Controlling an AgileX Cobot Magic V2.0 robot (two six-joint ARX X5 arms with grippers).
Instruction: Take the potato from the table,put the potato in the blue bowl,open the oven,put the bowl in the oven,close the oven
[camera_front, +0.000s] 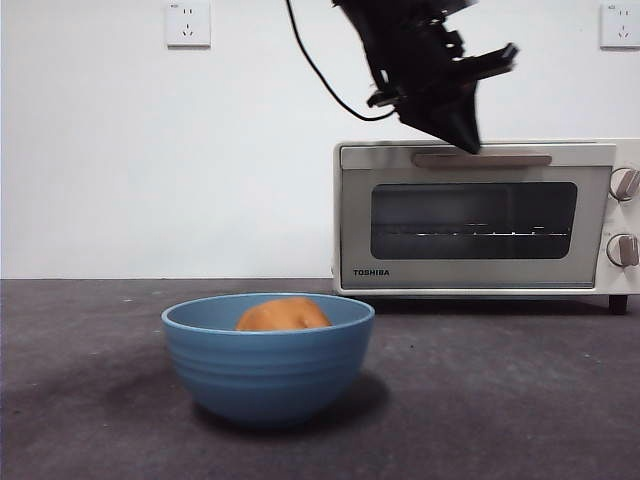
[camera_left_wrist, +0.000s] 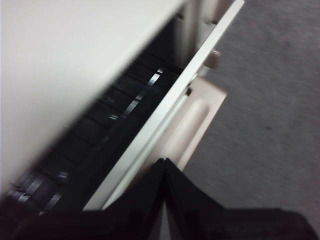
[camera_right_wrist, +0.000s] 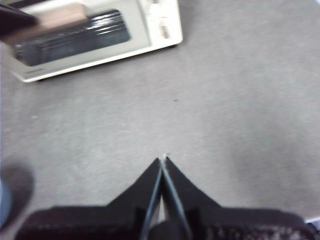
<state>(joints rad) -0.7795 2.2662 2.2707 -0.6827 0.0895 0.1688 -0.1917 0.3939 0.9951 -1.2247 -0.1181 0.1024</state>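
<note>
Lab bench, bare white wall (camera_front: 120, 160), sockets (camera_front: 188, 23)

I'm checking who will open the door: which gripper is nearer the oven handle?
Left. The left gripper sits right at the oven handle, jaws shut. The right gripper hangs over bare table, well away from the oven.

The left hand (camera_front: 468, 143) hangs with its tip at the oven's (camera_front: 480, 215) tan handle (camera_front: 482, 159). Below and beside it, the potato (camera_front: 283, 315) sits in the blue bowl (camera_front: 268, 365) on the bench (camera_front: 500, 400).
</note>
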